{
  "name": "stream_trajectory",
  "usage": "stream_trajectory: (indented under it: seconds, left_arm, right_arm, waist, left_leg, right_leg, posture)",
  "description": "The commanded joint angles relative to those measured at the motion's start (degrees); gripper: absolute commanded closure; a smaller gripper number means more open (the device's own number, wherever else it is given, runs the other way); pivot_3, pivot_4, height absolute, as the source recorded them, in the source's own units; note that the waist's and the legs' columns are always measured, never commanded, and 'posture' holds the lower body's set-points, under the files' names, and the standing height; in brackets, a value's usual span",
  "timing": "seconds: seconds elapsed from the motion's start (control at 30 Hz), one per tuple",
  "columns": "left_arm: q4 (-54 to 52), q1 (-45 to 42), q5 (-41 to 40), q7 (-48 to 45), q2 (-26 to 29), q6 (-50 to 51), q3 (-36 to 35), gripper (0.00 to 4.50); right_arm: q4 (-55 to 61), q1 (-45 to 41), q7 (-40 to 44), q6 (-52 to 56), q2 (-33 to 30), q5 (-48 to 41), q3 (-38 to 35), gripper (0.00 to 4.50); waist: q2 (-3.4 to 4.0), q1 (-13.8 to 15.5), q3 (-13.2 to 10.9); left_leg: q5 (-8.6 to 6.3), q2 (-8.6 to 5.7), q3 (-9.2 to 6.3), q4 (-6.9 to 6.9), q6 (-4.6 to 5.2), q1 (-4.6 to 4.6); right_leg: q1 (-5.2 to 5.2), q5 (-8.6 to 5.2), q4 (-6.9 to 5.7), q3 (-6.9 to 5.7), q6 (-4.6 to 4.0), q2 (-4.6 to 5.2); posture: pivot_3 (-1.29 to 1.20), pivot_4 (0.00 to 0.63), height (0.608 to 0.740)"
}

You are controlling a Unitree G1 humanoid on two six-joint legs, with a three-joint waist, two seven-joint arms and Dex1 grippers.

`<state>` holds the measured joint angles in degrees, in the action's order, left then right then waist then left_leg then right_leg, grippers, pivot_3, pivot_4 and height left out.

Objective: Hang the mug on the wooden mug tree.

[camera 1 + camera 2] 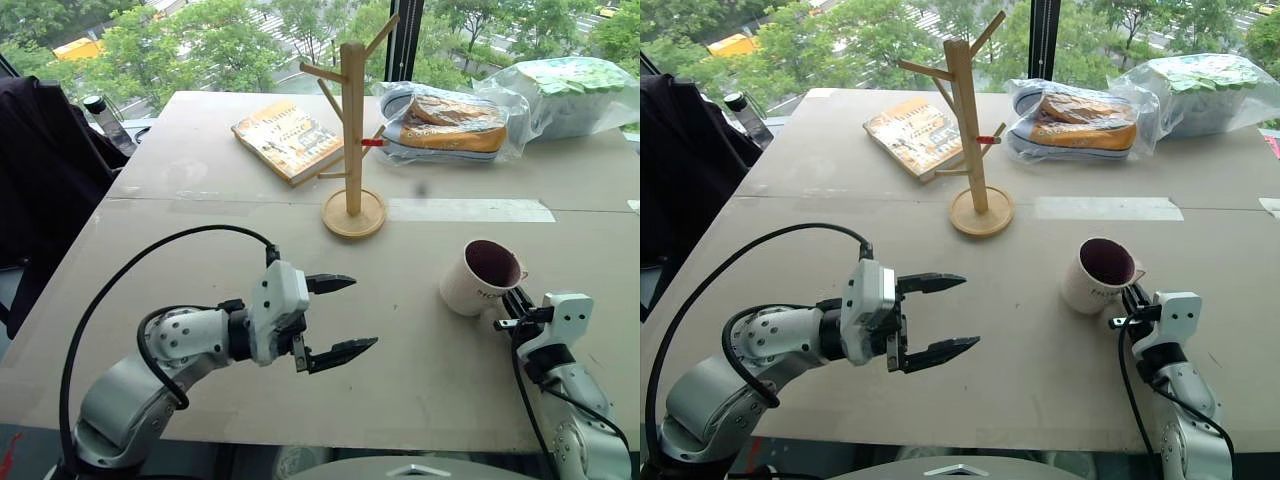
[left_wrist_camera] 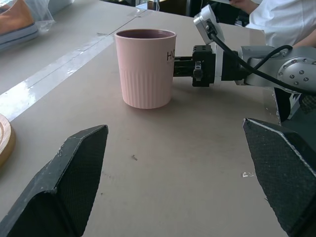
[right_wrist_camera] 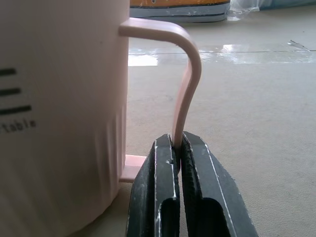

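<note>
I find the mug (image 1: 480,277) upright on the table (image 1: 200,160), well in front of the wooden mug tree (image 1: 352,140) and off to its right, with my right gripper (image 3: 177,148) pinched on the lower part of the thin loop handle (image 3: 187,84) and my left gripper (image 1: 336,318) spread wide and empty, in front of the tree and to its left. I judge the mug rigid, matte, light and not easily broken, though a narrow pinch on the handle may let it swing; a peg needs the loop clear. The right wrist view confirms the pads meet on the handle, which the head views cannot resolve; the left wrist view shows the mug standing flat.
</note>
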<state>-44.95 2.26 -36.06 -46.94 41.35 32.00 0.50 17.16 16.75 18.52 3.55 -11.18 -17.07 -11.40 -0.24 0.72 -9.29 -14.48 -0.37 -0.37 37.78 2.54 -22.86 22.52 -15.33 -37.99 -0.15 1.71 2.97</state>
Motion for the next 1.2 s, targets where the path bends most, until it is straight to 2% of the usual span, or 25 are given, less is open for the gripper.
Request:
stream_trajectory:
  seconds: [0.03, 0.37, 0.7, 0.97, 1.2]
  left_arm:
    - [-2.23, 1.04, 0.40, 0.27, -0.12, -2.17, -0.56, 0.00]
    - [2.82, 1.13, 0.02, -0.44, -1.46, -5.84, -2.94, 0.00]
    - [2.77, 1.27, -2.33, 4.35, -7.15, -7.63, -6.71, 0.00]
    - [3.03, -0.30, -7.55, 9.36, -13.17, -8.66, -9.90, 0.00]
    - [2.01, -1.20, -9.58, 14.10, -16.28, -9.60, -11.85, 0.00]
  right_arm:
    - [0.60, -0.59, 0.79, -1.04, -1.81, 1.35, 0.14, 4.49]
    - [-0.02, -7.33, 5.98, -3.31, -9.72, 5.05, 1.53, 4.49]
    - [7.48, -21.13, 8.61, 8.91, -15.53, 5.95, 7.83, 4.49]
    - [2.31, -43.36, 17.54, 20.13, -24.69, 6.01, 12.44, 4.49]
    - [-7.60, -59.90, 25.87, 18.25, -26.29, 8.31, 18.26, 4.49]
  waist:
    - [0.00, -0.01, 0.00]
    - [-0.01, -0.06, -0.01]
    - [-0.03, -0.03, -0.03]
    - [-0.07, -0.07, -0.05]
    - [-0.12, -0.15, -0.09]
  left_leg:
    - [0.00, 0.00, 0.00, 0.00, 0.00, 0.00]
    - [0.00, 0.00, 0.01, 0.01, 0.00, 0.02]
    - [0.00, 0.01, 0.01, 0.00, 0.00, -0.01]
    - [0.00, 0.00, -0.01, 0.12, 0.01, -0.01]
    - [0.00, 0.00, -0.02, 0.10, 0.01, -0.08]
  right_leg:
    - [0.01, 0.00, 0.00, 0.00, 0.00, 0.00]
    - [-0.01, 0.01, 0.00, 0.01, 0.01, -0.06]
    - [0.02, 0.13, -0.02, 0.01, 0.22, -0.12]
    - [0.00, 0.15, -0.04, -0.02, 0.22, -0.11]
    - [0.01, 0.15, 0.00, -0.05, 0.22, -0.10]
  posture:
    - [0.00, 0.150, 0.740]
    - [0.00, 0.150, 0.740]
    - [0.00, 0.150, 0.740]
    - [0.00, 0.150, 0.740]
    - [0.00, 0.150, 0.740]
